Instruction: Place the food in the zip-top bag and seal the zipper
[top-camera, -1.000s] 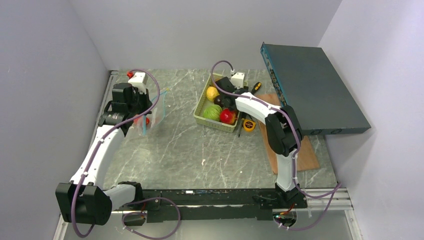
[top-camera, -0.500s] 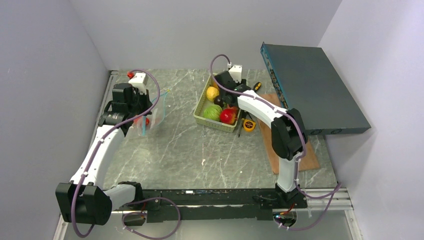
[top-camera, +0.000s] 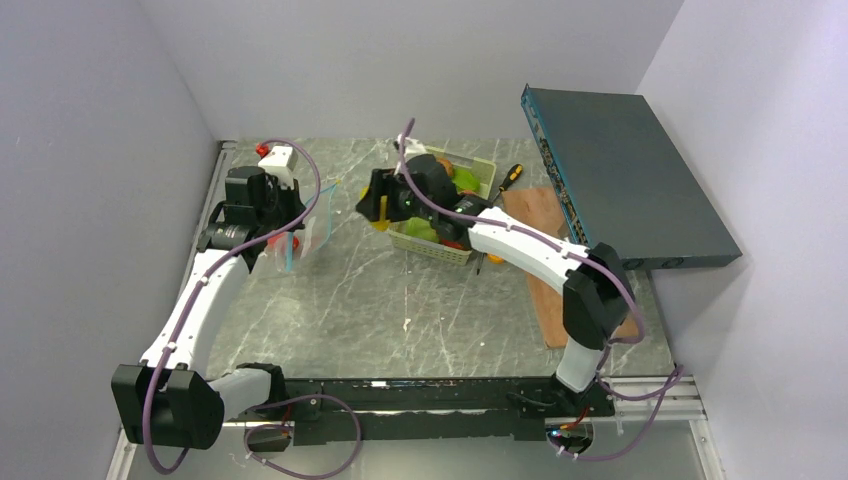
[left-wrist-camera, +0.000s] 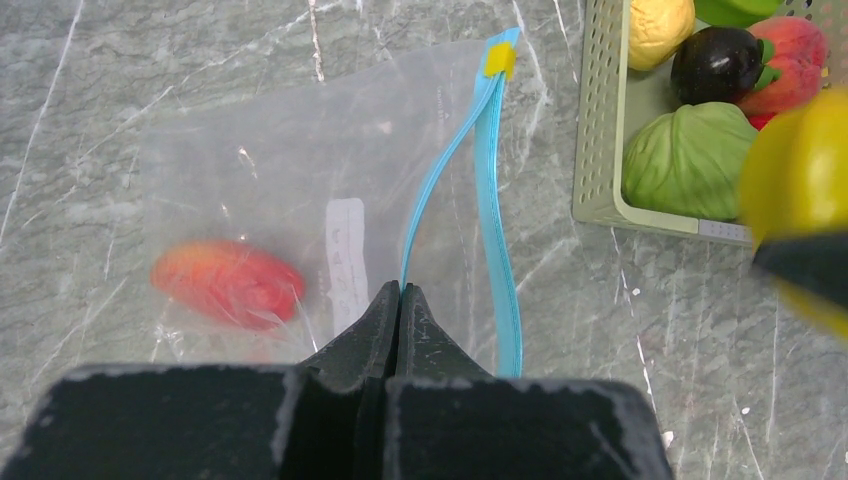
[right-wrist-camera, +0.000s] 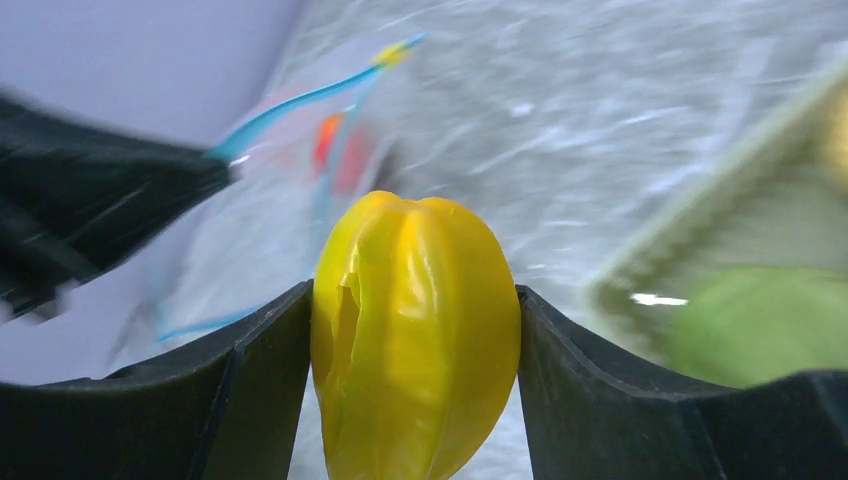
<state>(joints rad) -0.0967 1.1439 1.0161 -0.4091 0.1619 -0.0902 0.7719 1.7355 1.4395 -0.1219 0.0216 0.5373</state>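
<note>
R gripper (right-wrist-camera: 415, 340) clamped on yellow fruit (right-wrist-camera: 415, 330), airborne just left of basket (left-wrist-camera: 598, 120). Zip-top bag (left-wrist-camera: 300, 190) near table (top-camera: 400, 300) far-left corner, red fruit (left-wrist-camera: 228, 283) inside. L gripper (left-wrist-camera: 400, 300) pinched shut on zipper (left-wrist-camera: 492, 200). Mouth part-open, facing R gripper; R arm nearer.

No legible text anywhere.

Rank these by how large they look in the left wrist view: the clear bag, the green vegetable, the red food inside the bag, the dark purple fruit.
1. zip-top bag, clearly largest.
2 and 3. green vegetable and red food: they look about alike, so no order.
4. dark purple fruit, smallest.
</note>
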